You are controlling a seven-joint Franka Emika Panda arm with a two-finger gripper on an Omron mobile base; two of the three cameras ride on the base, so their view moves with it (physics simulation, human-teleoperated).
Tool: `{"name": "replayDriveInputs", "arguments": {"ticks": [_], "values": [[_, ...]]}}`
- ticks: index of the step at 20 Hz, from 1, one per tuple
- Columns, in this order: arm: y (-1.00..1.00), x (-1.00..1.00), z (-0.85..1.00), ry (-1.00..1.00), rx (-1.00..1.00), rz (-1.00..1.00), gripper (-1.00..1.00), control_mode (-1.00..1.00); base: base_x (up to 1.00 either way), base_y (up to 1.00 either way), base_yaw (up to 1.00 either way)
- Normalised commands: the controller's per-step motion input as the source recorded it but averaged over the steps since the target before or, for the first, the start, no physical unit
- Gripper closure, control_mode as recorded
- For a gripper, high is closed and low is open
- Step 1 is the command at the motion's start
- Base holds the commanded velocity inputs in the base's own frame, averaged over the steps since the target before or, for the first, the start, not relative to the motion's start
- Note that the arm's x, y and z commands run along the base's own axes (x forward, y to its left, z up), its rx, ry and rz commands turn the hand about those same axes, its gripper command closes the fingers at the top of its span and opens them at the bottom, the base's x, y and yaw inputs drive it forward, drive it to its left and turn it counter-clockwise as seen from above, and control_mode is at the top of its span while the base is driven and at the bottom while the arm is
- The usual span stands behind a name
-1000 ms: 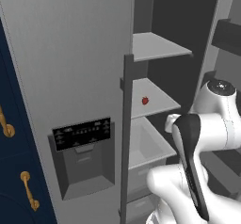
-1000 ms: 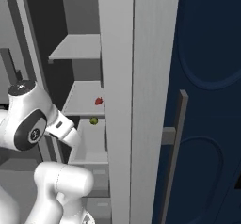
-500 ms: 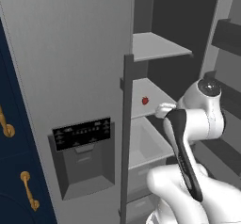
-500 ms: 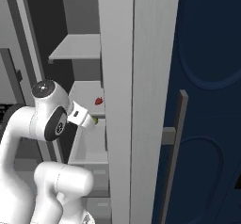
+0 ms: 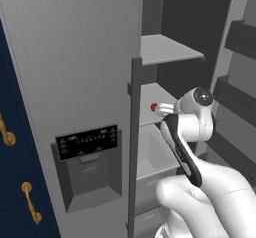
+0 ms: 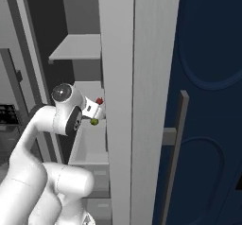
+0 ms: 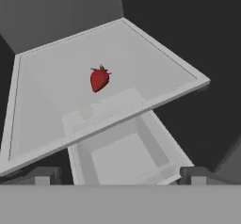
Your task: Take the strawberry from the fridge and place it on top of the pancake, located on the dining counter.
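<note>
The strawberry (image 7: 99, 78) lies alone near the middle of a fridge (image 5: 75, 57) shelf (image 7: 42, 100), above an open drawer (image 7: 124, 155). The gripper (image 7: 120, 173) hangs in front of the shelf's front edge, fingers spread wide and empty. To grasp well, I'd advance over that edge, centre the fruit between the fingers, then descend and close gently.

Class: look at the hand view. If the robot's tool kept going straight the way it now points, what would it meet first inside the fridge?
Probably the grey shelf, at or just in front of the strawberry lying on it. The tool points toward that shelf with its fingers apart; depth is hard to judge, so the shelf's front edge might come first.
</note>
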Motion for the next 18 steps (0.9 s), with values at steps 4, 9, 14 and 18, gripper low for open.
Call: {"name": "replayDriveInputs", "arguments": {"ticks": [4, 9, 14, 18], "values": [[0.01, 0.87, 0.0, 0.16, -0.01, 0.03, -1.0, -1.0, 0.0, 0.0, 0.0], [0.0, 0.67, -0.06, -0.07, 0.0, 0.0, -1.0, -1.0, 0.0, 0.0, 0.0], [0.0, 0.41, -0.21, -0.15, 0.0, 0.03, -1.0, -1.0, 0.0, 0.0, 0.0], [0.0, 0.42, -0.12, 0.0, 0.0, 0.02, -1.0, -1.0, 0.0, 0.0, 0.0]]}}
